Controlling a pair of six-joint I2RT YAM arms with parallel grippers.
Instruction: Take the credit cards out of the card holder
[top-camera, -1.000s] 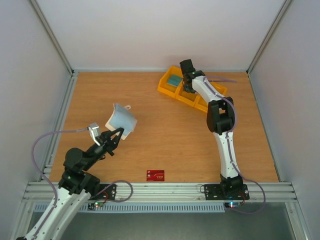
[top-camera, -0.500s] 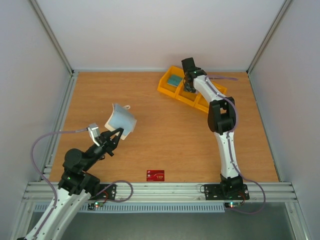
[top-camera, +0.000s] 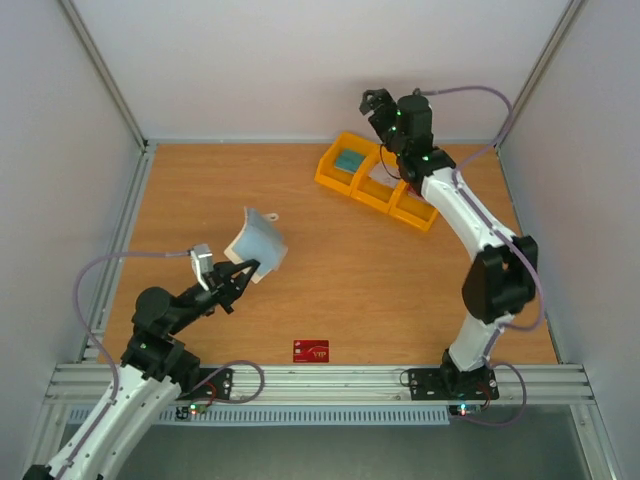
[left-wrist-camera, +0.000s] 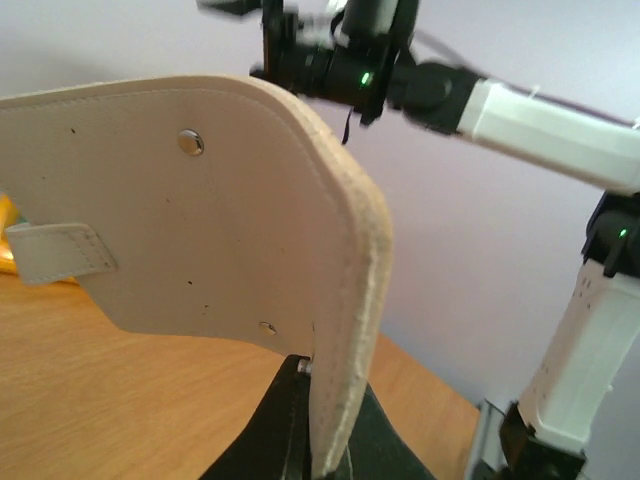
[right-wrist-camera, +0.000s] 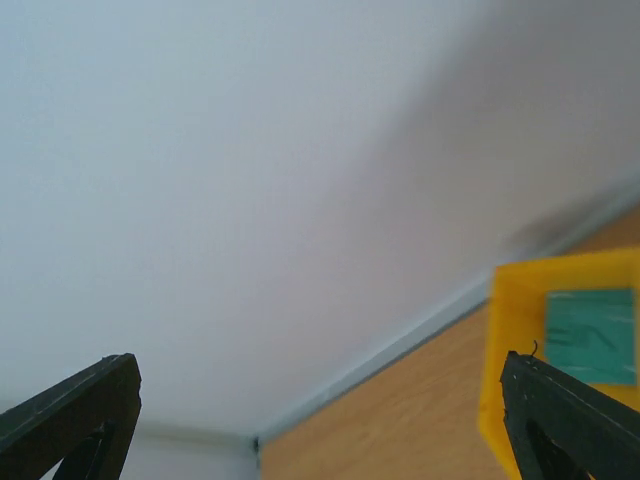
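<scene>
The cream-white card holder (top-camera: 258, 243) is held up off the table, pinched by its lower edge in my left gripper (top-camera: 238, 274). In the left wrist view the card holder (left-wrist-camera: 200, 220) fills the frame with its snap tab (left-wrist-camera: 55, 255) at the left, and the left gripper (left-wrist-camera: 325, 445) is shut on its edge. No cards show inside it. A red credit card (top-camera: 311, 350) lies flat near the table's front edge. My right gripper (top-camera: 375, 101) is open and empty, raised high above the back of the table; the right wrist view (right-wrist-camera: 315, 375) shows its fingers wide apart.
A yellow three-compartment tray (top-camera: 325, 172) stands at the back right, with a teal-green flat card (top-camera: 349, 160) in its left compartment. The tray's rim (right-wrist-camera: 497, 340) and the teal card (right-wrist-camera: 590, 335) also show in the right wrist view. Walls close in the back and sides.
My right arm has lifted out of the yellow tray and swung up and back. My left gripper has carried the card holder a little to the right.
</scene>
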